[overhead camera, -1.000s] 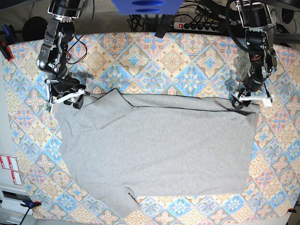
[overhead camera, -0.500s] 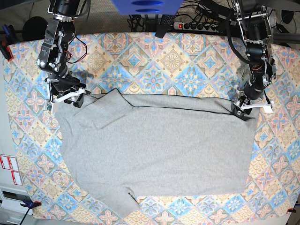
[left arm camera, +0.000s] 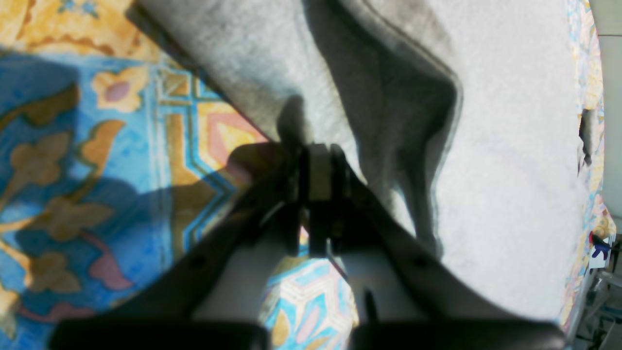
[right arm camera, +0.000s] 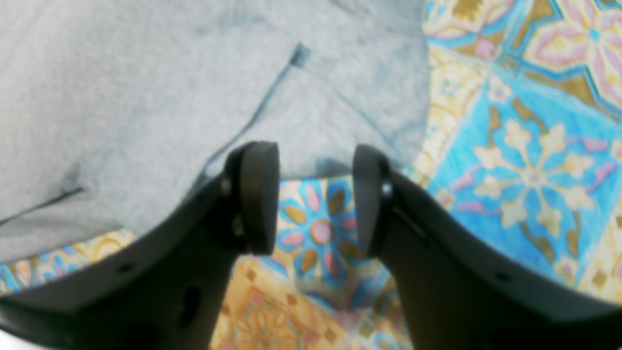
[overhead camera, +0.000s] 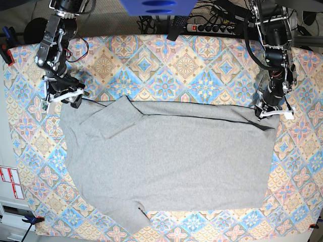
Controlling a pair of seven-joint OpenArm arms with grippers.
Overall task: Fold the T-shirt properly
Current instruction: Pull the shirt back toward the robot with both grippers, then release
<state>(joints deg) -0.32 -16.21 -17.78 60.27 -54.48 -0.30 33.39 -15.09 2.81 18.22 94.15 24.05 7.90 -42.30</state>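
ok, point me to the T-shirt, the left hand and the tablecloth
T-shirt (overhead camera: pixel 171 161), base view, middle of the grey body.
left hand (left arm camera: pixel 318 167), left wrist view, fingertips closed on the shirt edge.
tablecloth (overhead camera: pixel 166 65), base view, bare patterned area above the shirt.

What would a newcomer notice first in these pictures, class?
A large grey T-shirt lies spread across the middle of a colourful diamond-patterned tablecloth. At its far edge the left gripper has its jaws shut on the T-shirt's hem near one corner. The right gripper sits open at the opposite corner, jaws apart at the cloth's edge.
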